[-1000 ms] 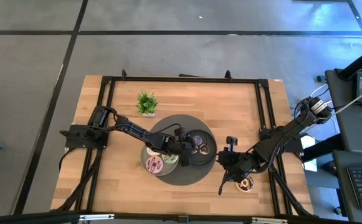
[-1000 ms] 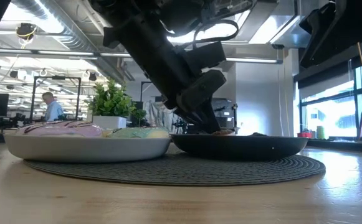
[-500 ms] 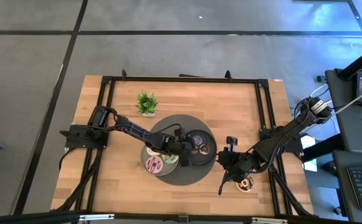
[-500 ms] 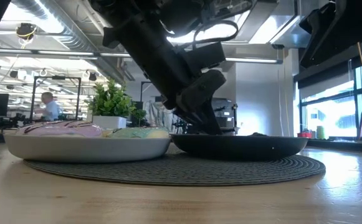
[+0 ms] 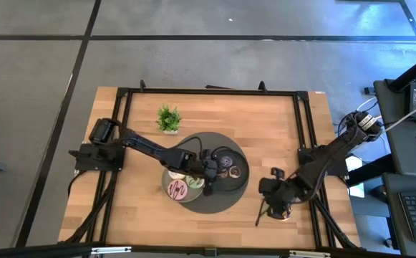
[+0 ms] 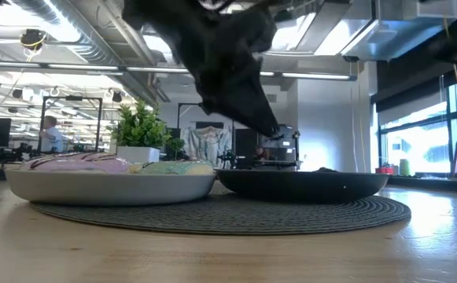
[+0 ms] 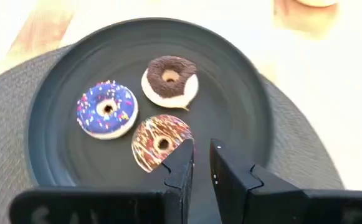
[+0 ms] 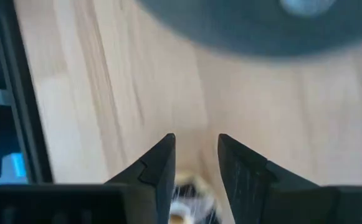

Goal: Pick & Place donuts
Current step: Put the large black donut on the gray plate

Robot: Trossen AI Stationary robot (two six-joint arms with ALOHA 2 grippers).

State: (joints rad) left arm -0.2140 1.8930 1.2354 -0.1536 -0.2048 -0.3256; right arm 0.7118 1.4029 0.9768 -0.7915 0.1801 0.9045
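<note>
Three donuts lie flat on the dark plate: a purple sprinkled one, a chocolate one with a white side and a chocolate drizzled one. The grey plate carries a pink striped donut and a green donut. My left gripper hovers above the dark plate beside the drizzled donut, open by a narrow gap and empty. My right gripper is open over a dark drizzled donut that lies on the bare wood; that donut shows low between the fingers.
Both plates sit on a round dark woven mat in the table's middle. A small potted plant stands toward the far left. A black frame rail runs along the table's right side, close to my right arm. In the room beyond, a person shows.
My left gripper has risen from just above the dark plate's inside, and its arm has lifted. My right gripper has moved toward the table's near right corner and now stands over the dark drizzled donut on the wood.
</note>
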